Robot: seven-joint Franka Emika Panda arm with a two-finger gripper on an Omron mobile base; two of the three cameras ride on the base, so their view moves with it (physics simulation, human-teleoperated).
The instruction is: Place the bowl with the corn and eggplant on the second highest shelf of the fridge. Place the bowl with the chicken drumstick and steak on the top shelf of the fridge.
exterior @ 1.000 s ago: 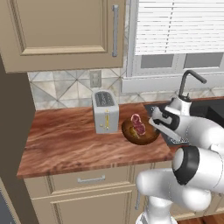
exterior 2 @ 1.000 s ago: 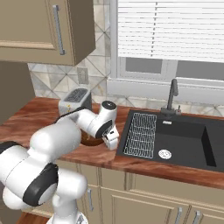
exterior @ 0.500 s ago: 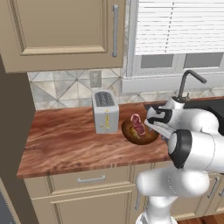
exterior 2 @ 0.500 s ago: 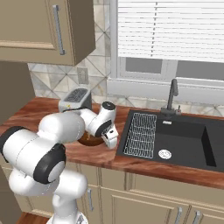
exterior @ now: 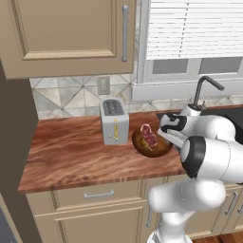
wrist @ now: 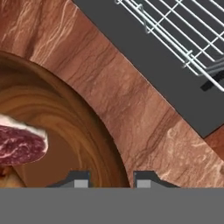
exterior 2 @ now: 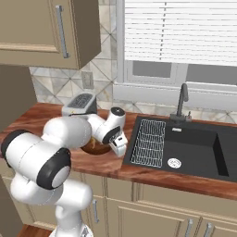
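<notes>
A brown wooden bowl (exterior: 153, 146) with a slab of red steak (exterior: 148, 135) in it sits on the wood counter, just right of the toaster. In the hand view the bowl's (wrist: 65, 127) dark rim curves down between my two finger tips, and the steak (wrist: 17, 144) lies inside at the left with a tan piece below it. My gripper (wrist: 112, 179) is open astride the bowl's right rim, one tip inside and one outside. From the base views the gripper (exterior: 166, 138) (exterior 2: 118, 147) sits low at the bowl's (exterior 2: 94, 147) sink side.
A silver toaster (exterior: 114, 121) stands right beside the bowl on its left. The black sink (exterior 2: 194, 150) with a wire rack (exterior 2: 149, 141) and a faucet (exterior 2: 182, 99) lies to the right. Wall cabinets hang overhead, and a tall dark panel (exterior: 14, 142) borders the counter's left end.
My arm's elbow has swung and risen, while the gripper has stayed at the bowl's right rim. The bowl has not moved on the counter.
</notes>
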